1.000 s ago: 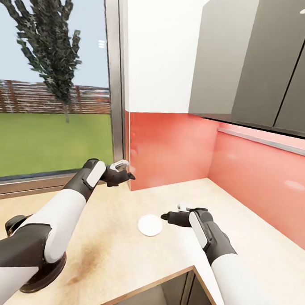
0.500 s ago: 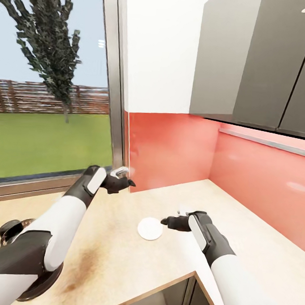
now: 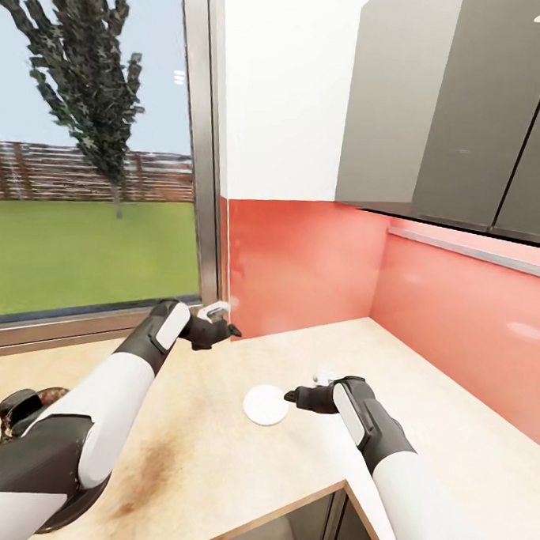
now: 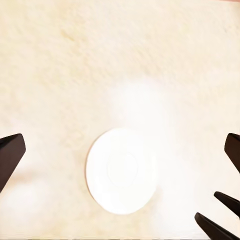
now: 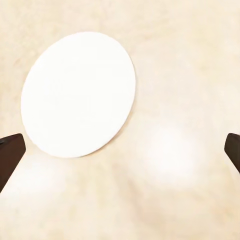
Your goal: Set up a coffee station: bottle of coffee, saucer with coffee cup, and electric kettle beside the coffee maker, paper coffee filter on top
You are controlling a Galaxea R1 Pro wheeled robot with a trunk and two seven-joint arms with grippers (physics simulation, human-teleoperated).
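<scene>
The saucer [image 3: 265, 404] lies flat on the light-wood countertop [image 3: 214, 425], alone, with bare wood on every side of it. Toward the robot from the saucer, the countertop's front edge is near, and dark cabinets stand below it. Behind the saucer the coral-red backsplash [image 3: 302, 264] makes an inner corner, well apart from it. The right gripper [image 3: 291, 397] hovers just beside the saucer, its jaws spread wide and holding nothing; in the right wrist view the saucer [image 5: 78, 95] sits between the two dark fingertips [image 5: 10, 155]. The left gripper [image 3: 229, 329] is farther back, near the window frame [image 3: 205, 140], also wide and empty, looking down on the saucer [image 4: 121, 170]. Grey wall cabinets [image 3: 468, 114] hang above the backsplash.
</scene>
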